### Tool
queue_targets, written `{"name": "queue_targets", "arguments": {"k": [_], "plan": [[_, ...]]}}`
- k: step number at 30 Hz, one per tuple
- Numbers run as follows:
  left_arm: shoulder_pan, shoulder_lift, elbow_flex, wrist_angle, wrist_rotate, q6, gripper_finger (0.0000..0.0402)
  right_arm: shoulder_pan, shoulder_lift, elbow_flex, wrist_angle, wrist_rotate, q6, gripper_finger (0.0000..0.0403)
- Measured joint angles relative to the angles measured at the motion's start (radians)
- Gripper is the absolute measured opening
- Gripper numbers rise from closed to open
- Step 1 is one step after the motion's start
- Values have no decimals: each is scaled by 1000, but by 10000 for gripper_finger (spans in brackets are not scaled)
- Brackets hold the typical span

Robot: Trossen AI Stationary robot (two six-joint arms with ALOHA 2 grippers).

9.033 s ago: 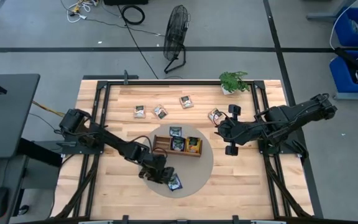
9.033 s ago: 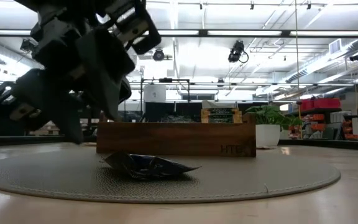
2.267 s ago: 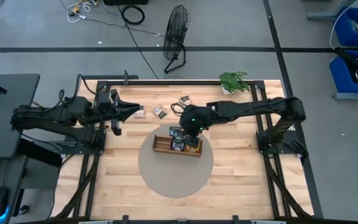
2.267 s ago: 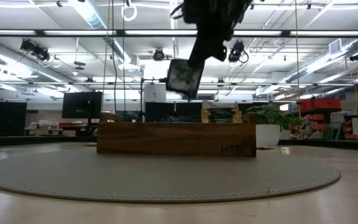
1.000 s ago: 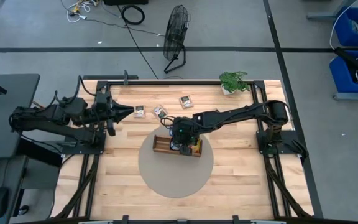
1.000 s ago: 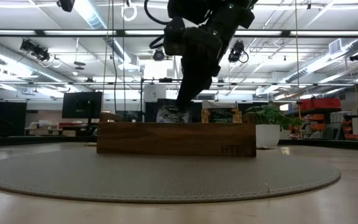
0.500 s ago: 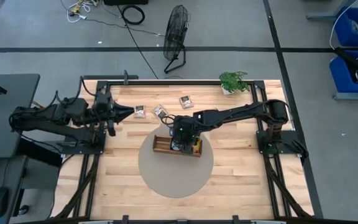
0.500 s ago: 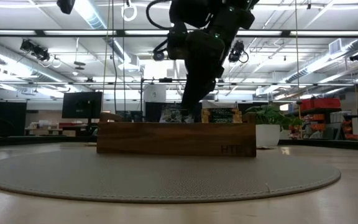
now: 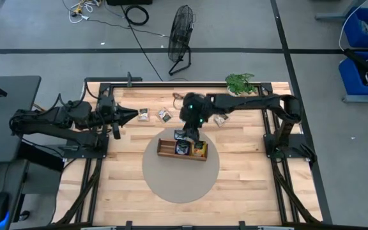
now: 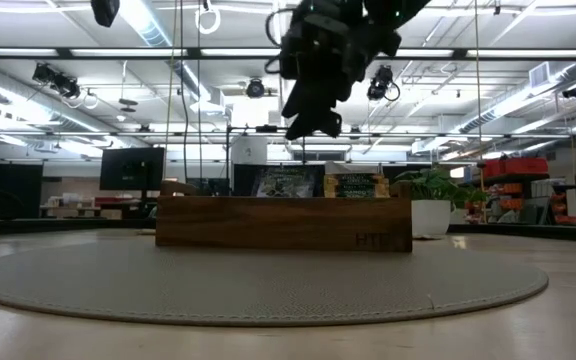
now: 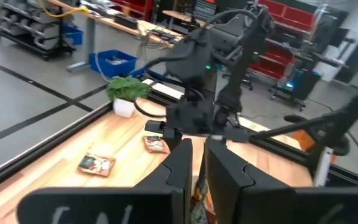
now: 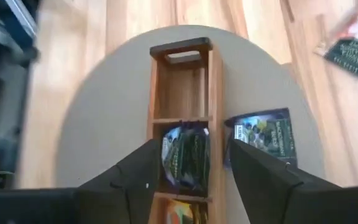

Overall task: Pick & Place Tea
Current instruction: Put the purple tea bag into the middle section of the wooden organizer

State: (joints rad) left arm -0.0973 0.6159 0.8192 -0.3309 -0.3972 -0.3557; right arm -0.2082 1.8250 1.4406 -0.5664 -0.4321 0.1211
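A long brown wooden tray (image 9: 166, 149) lies on a round grey mat (image 9: 181, 185). A dark tea packet (image 12: 185, 158) stands in its middle compartment, top edge (image 10: 288, 182) above the wall. An orange one (image 12: 182, 214) sits in the adjoining compartment. A dark blue packet (image 12: 263, 140) lies flat on the mat beside the tray. More packets (image 9: 144, 114) (image 9: 165, 115) (image 9: 221, 119) lie on the wood farther back. My right gripper (image 12: 194, 149) hangs open above the tray, touching nothing. My left gripper (image 9: 133, 116) waits at the table's left, fingers almost together, empty.
A potted plant (image 9: 240, 84) stands at the far right of the table. Black frame rails (image 9: 101, 96) run along the table's sides. The near half of the mat and the wood in front of it are bare.
My right gripper has opened and let go of the dark packet, which stays standing in the tray's middle compartment. The gripper has then risen and drawn back toward the table's far edge, turning somewhat as it went.
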Motion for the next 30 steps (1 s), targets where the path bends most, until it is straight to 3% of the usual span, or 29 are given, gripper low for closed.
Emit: {"name": "queue_targets", "arguments": {"k": [15, 24, 30], "plan": [[9, 41, 1, 2, -137, -31, 46, -198, 100, 0, 34, -280, 115, 185], [66, 45, 1, 6, -142, -40, 46, -231, 225, -1, -10, -336, 281, 185], [68, 45, 1, 6, -142, -48, 46, -234, 262, -1, 19, -263, 400, 185]]}}
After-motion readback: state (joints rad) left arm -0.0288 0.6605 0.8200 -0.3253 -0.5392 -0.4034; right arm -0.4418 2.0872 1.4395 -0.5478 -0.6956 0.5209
